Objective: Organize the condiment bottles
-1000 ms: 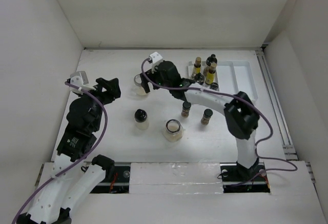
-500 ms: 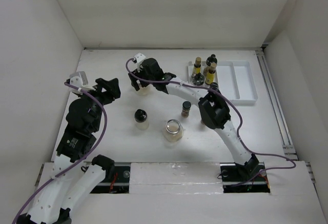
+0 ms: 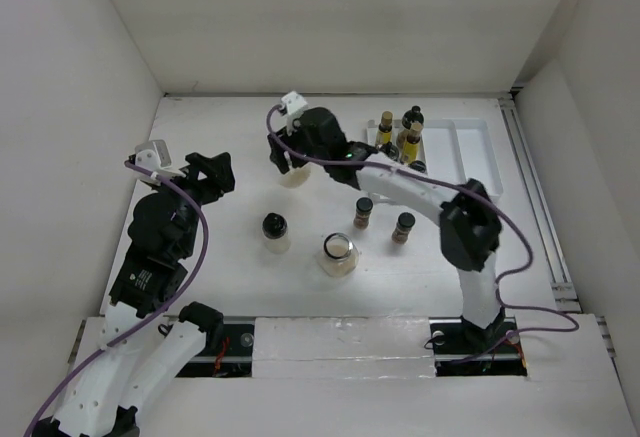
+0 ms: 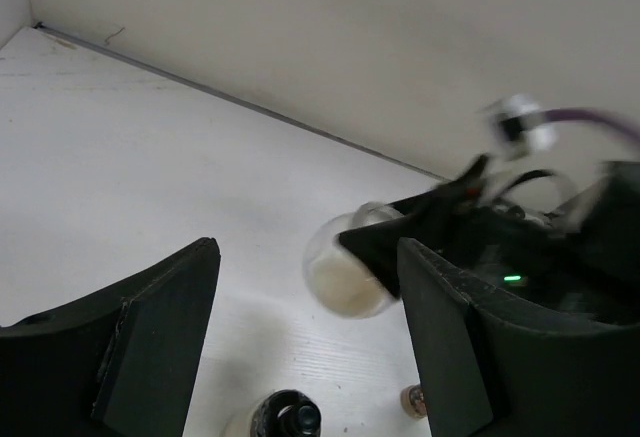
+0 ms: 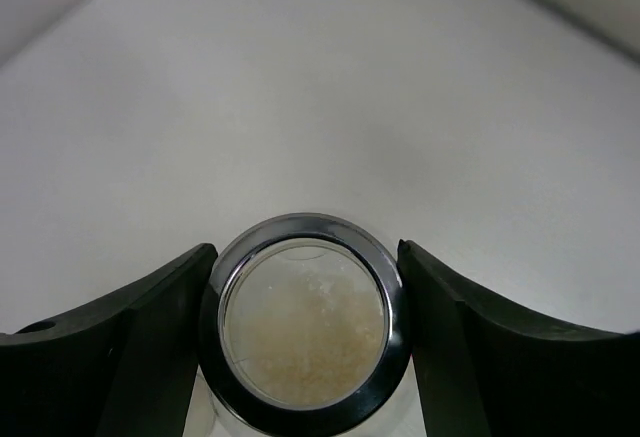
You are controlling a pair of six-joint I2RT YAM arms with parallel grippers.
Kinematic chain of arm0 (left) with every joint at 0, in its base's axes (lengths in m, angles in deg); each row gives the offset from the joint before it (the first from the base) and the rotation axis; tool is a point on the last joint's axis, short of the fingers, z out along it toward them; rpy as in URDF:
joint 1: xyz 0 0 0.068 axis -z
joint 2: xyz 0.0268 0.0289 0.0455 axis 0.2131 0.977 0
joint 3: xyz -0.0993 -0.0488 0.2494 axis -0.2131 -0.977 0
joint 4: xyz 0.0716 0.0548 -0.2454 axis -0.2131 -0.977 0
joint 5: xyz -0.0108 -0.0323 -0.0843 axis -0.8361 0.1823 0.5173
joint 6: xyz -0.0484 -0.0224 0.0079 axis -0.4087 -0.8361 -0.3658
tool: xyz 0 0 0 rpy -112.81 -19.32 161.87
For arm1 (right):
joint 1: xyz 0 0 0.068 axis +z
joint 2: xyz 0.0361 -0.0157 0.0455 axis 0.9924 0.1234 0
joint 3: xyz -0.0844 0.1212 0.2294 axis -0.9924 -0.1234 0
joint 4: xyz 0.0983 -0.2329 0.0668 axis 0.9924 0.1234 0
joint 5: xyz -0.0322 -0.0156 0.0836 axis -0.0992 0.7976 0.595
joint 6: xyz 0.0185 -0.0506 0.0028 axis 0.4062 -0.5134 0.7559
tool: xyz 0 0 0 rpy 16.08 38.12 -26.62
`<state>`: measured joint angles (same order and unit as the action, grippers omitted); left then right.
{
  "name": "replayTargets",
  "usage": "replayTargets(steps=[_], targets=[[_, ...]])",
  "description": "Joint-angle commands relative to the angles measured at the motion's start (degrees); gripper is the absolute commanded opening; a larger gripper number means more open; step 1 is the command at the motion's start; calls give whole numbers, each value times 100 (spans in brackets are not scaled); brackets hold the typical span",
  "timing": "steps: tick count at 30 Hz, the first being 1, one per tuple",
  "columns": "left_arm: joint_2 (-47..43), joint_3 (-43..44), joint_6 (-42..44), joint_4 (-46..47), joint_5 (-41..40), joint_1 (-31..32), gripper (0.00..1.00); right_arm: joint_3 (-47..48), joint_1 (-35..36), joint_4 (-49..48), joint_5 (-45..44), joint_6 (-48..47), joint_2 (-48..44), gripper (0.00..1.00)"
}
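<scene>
My right gripper (image 3: 291, 160) is shut on a wide silver-lidded jar of pale powder (image 3: 293, 176) at the table's back middle; in the right wrist view the jar (image 5: 305, 332) sits between both fingers, touching each. The left wrist view shows this jar (image 4: 343, 279) tilted and held off the table. My left gripper (image 3: 212, 164) is open and empty, left of that jar. On the table stand a black-capped pale jar (image 3: 275, 232), a second silver-lidded jar (image 3: 339, 254) and two brown spice jars (image 3: 363, 212) (image 3: 403, 227). Three slim bottles (image 3: 398, 135) stand in the tray's left compartment.
The white divided tray (image 3: 468, 162) lies at the back right, its right compartments bare. White walls close the table on the left, back and right. The right arm's links (image 3: 420, 192) stretch over the table's middle right, above the spice jars.
My right gripper closed on the pale jar and rose a little. The left arm and the standing bottles have not moved.
</scene>
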<state>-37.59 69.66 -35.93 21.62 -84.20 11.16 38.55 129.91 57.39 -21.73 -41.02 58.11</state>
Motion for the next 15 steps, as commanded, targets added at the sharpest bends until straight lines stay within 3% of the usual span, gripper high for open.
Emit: replayTargets(steps=[1, 8, 10, 15], targets=[[-3, -10, 31, 210, 26, -26, 68, -289, -463, -1340, -314, 97, -1959, 38], [-3, -10, 31, 280, 140, -26, 68, -1757, -2457, -1393, -639, 763, -3299, 35], [49, -10, 31, 280, 140, -26, 68, -2056, -3123, -1654, -639, 940, -3362, 35], [49, -10, 31, 288, 140, -26, 68, -2400, -3952, -1807, -867, 1063, -3091, 35]])
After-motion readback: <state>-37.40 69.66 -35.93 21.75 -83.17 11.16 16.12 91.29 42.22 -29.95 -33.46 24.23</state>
